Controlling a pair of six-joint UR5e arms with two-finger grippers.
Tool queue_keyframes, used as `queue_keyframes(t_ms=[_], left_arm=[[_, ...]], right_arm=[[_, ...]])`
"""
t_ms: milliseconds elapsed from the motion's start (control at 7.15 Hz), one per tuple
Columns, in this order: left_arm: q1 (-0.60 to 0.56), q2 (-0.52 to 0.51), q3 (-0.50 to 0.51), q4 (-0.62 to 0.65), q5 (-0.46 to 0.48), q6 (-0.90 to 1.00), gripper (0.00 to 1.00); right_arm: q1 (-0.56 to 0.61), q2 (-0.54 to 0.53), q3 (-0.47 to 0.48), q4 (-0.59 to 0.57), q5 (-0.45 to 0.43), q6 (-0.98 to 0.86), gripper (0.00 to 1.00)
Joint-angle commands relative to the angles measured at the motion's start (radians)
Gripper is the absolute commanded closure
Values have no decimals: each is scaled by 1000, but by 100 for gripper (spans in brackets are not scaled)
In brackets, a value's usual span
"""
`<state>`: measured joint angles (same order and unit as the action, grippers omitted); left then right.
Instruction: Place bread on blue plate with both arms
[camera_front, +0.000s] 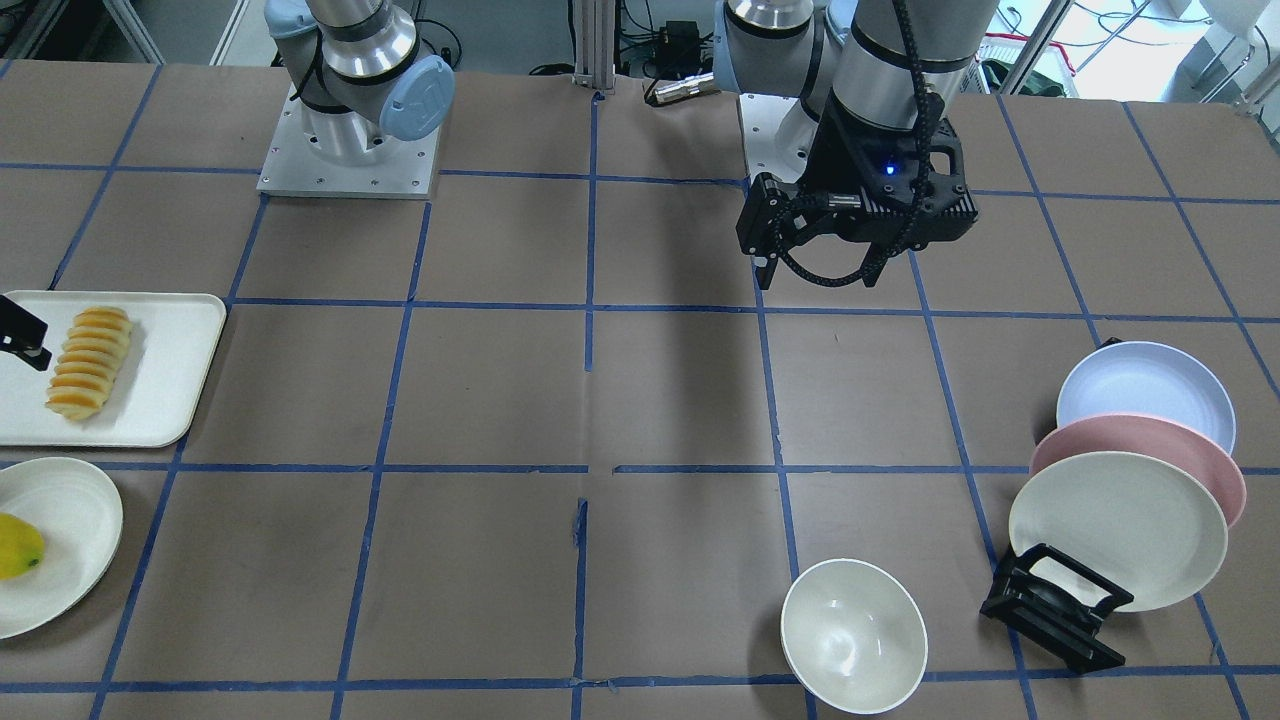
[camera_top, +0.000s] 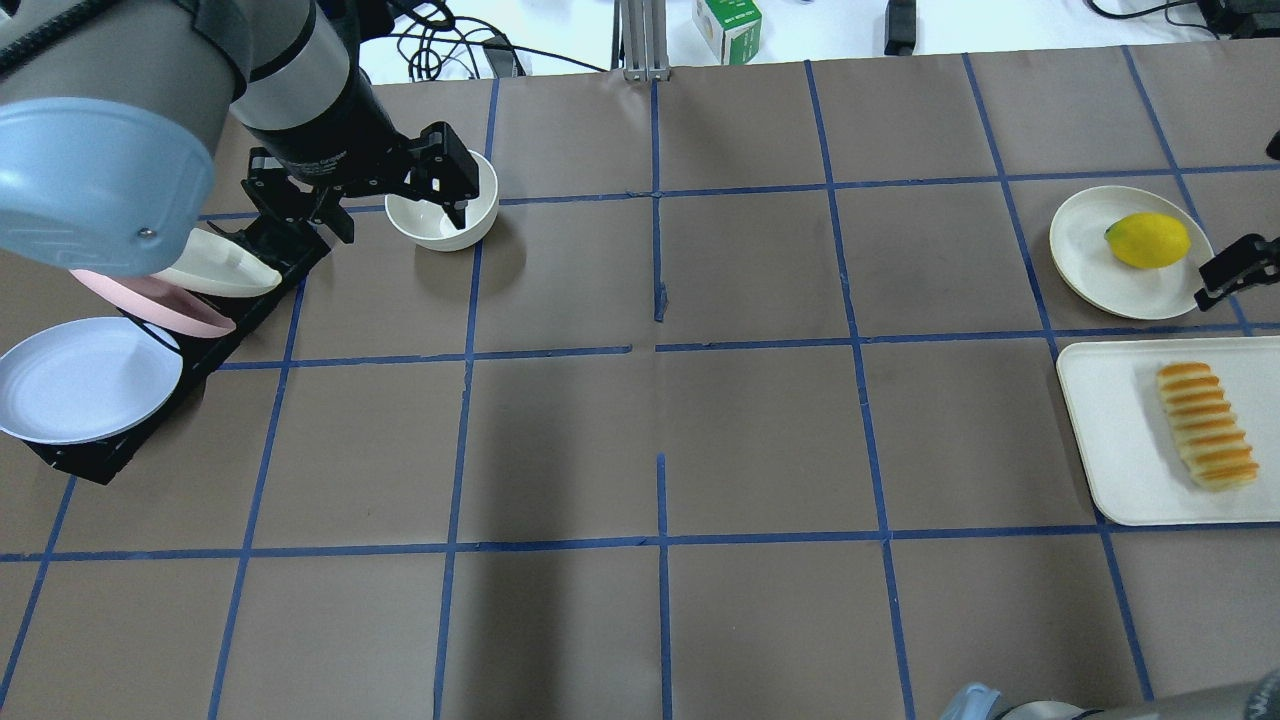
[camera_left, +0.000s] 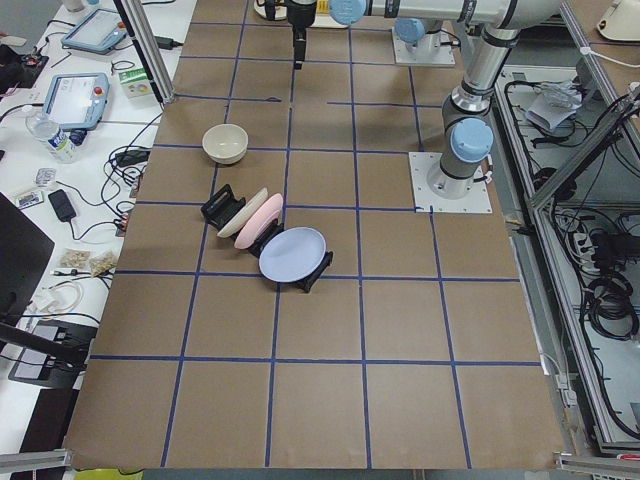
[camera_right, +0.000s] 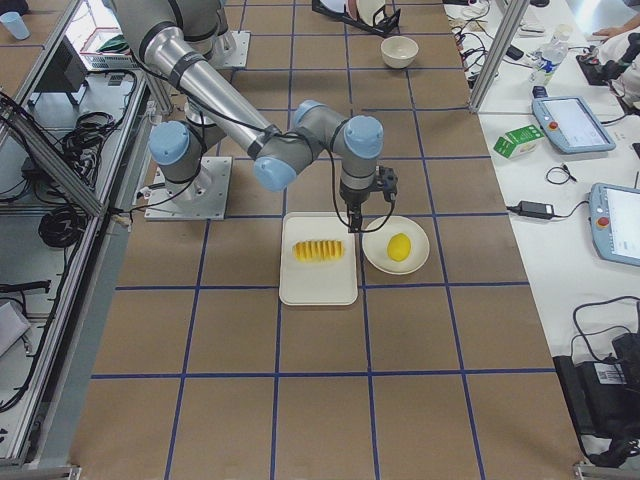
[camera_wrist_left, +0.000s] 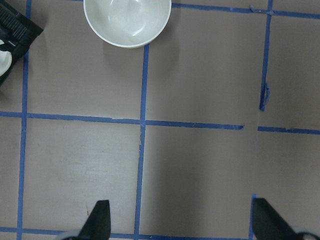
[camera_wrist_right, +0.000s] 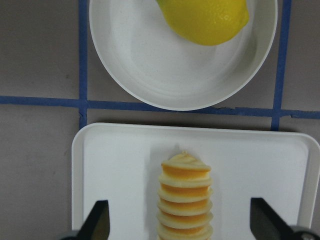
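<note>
At the right end of the table (camera_top: 760, 450), found the bread (camera_top: 1207, 425) lying flat on a white tray (camera_top: 1110, 440), just beside a cream plate (camera_top: 1085, 250) with a yellow fruit (camera_top: 1148, 240). Saw the right gripper (camera_wrist_right: 182, 222) hanging above the loaf's end, fingers spread wide, gripping nothing. Well apart, at the left end, noted the blue plate (camera_top: 85, 380) propped in a black rack (camera_top: 100, 455) next to a pink plate (camera_top: 150, 300). Caught the left gripper (camera_wrist_left: 182, 222) wide apart too, empty, above bare tabletop near a white bowl (camera_wrist_left: 127, 22).
</note>
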<state>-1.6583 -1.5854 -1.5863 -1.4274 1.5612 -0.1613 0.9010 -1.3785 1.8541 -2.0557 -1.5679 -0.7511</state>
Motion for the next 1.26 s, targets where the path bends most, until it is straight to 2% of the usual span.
queue_keyframes(t_ms=[0,280,419,559,699,839,1118], left_arm=[[-3,-17,2,5,-1,-3,0],[14,8,0,8,-3,28,0],[55,19,2,5,8,210,0],[110,37,8,2,44,283,0],[161,65,12,-8,75,287,0],[222,80,-4,-8,151,278,0],[465,76,-68,-7,168,281,0]], right_arm=[[-36,2,117,-90,0,-54,0],[-65,53,120,-92,0,-54,0],[-66,90,122,-98,-9,-56,0],[-66,107,120,-122,-73,-53,0],[-66,117,129,-127,-83,-50,0],[-66,122,142,-130,-84,-50,0],[-66,122,146,-130,-84,-48,0]])
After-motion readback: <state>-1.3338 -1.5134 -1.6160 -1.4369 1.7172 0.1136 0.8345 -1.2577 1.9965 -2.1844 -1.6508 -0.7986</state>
